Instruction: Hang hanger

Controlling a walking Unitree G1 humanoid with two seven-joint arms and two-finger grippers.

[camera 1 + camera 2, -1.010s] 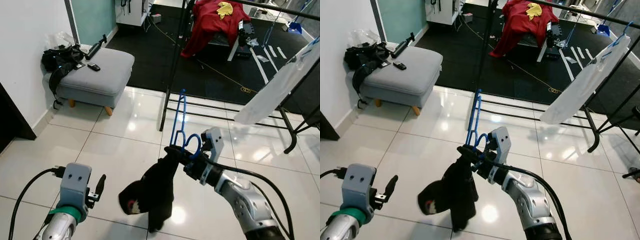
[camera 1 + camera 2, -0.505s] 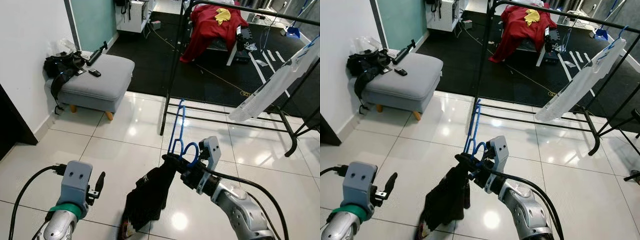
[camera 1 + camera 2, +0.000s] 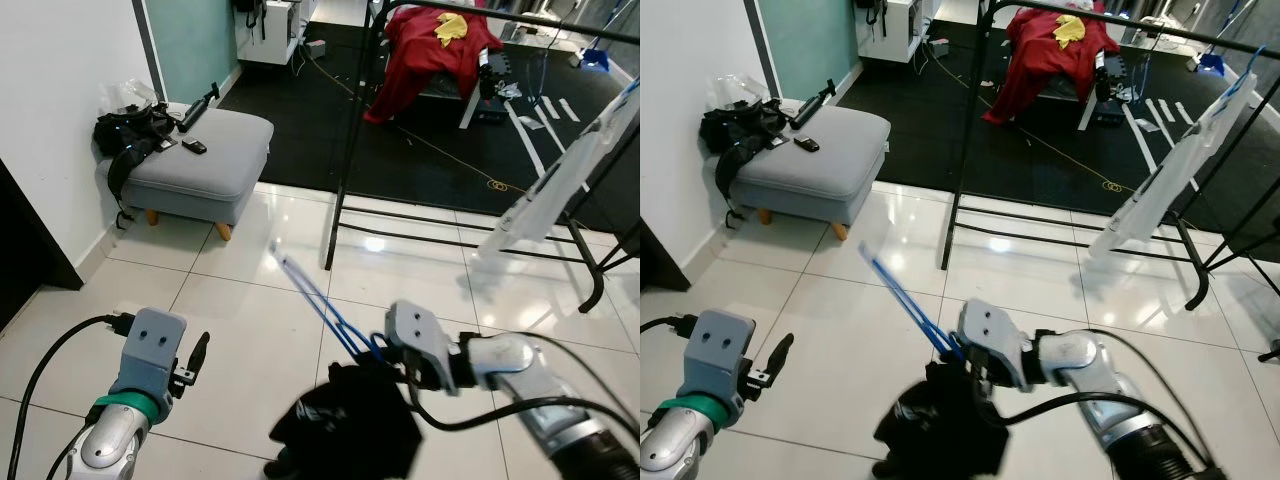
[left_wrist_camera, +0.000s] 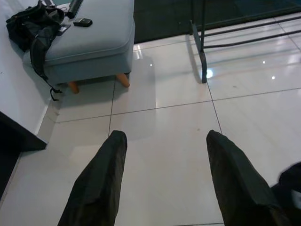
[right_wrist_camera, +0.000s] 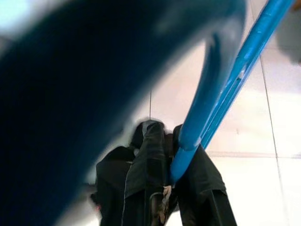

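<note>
Gleaming white floor tiles (image 3: 230,300) run from the robot up to a black mat (image 3: 430,150), and the black clothes rack (image 3: 350,140) stands right at that edge. Left of the rack sits a grey footstool (image 3: 205,155) against the white wall, with a black bag (image 3: 130,130) and small dark items on it. Behind the rack a red cloth (image 3: 425,45) is draped over furniture, and a pale garment (image 3: 560,180) hangs from the rack's right end.

Well short of the rack, low over the tiles, the right claw (image 3: 395,365) is pinched on the blue hanger (image 3: 320,295), a thin plastic one tilted up and leftward from the claw. A crumpled black garment (image 3: 345,430) droops from the hanger beneath that claw. The left claw (image 4: 164,179), far left of the rack, has its fingers spread apart over bare tile.
</note>
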